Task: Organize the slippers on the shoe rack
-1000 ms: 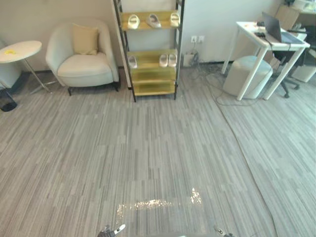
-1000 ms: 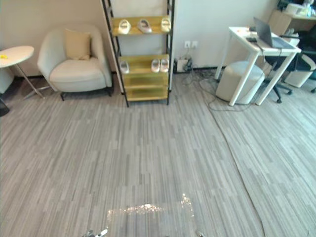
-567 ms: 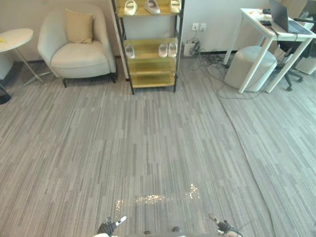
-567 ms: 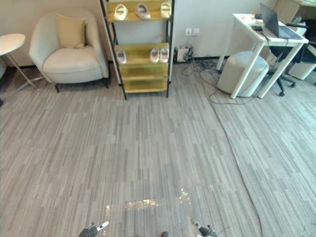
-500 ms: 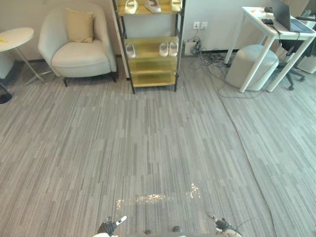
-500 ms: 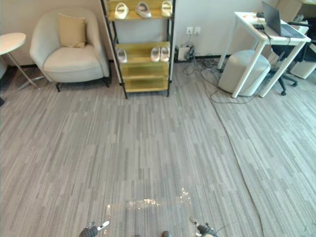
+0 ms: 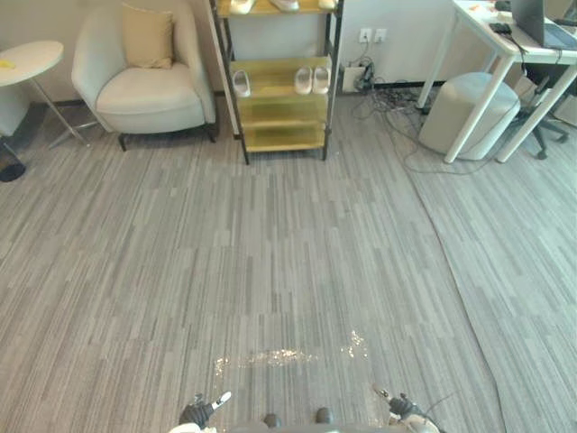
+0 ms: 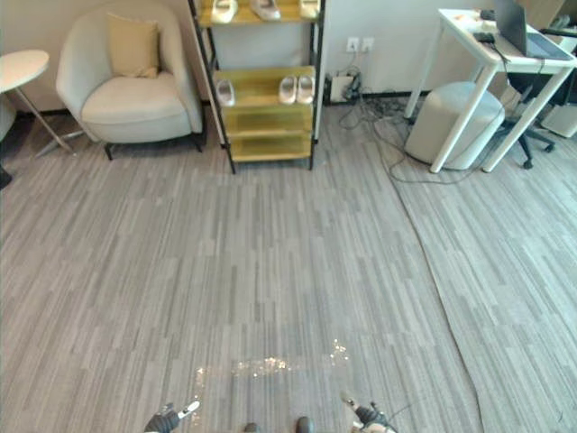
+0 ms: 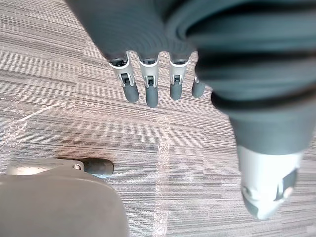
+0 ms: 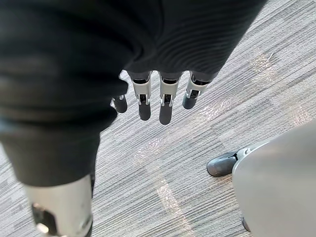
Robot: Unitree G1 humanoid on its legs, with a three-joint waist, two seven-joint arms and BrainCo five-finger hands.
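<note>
Six slippers (image 8: 288,88), I think, sit on the shoe rack (image 8: 270,144) far ahead of the left hand (image 9: 151,91) and right hand (image 10: 165,106), both spread and empty; pairing them is not yet done.

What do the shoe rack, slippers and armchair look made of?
Shoe rack: dark, thin frame, probably metal; yellowish shelves, likely wood or bamboo. Slippers: pale, smooth, perhaps foam or rubber; too small to tell. Armchair: matte off-white upholstery, likely fabric.

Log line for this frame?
left hand: open, empty | right hand: open, empty | slippers: on rack | rack: far ahead, likely out of reach
</note>
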